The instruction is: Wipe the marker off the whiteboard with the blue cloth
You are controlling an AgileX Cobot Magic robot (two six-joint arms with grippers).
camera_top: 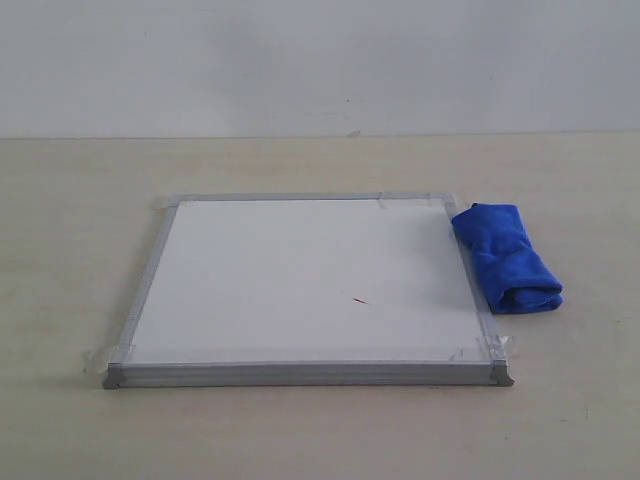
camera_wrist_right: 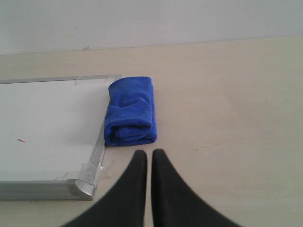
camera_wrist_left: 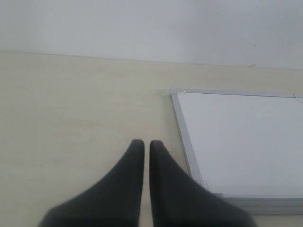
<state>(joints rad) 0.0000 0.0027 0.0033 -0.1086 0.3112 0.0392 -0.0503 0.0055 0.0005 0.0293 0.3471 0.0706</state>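
The whiteboard point(camera_top: 300, 285) lies flat on the table, silver-framed, with clear tape at its corners. A small red marker dash point(camera_top: 360, 300) shows on its right half, and again as the marker dash point(camera_wrist_right: 20, 140) in the right wrist view. The blue cloth point(camera_top: 505, 257) lies folded on the table against the board's right frame. In the right wrist view the blue cloth point(camera_wrist_right: 131, 117) sits just ahead of my right gripper point(camera_wrist_right: 149, 154), which is shut and empty. My left gripper point(camera_wrist_left: 147, 144) is shut and empty over bare table, beside the whiteboard point(camera_wrist_left: 241, 142). Neither gripper appears in the exterior view.
The pale wooden table point(camera_top: 80, 250) runs back to a plain white wall point(camera_top: 320, 60). Loose tape ends point(camera_top: 100, 355) stick out at the board's near corners. A faint scuff point(camera_wrist_right: 206, 148) marks the table to the right of the cloth.
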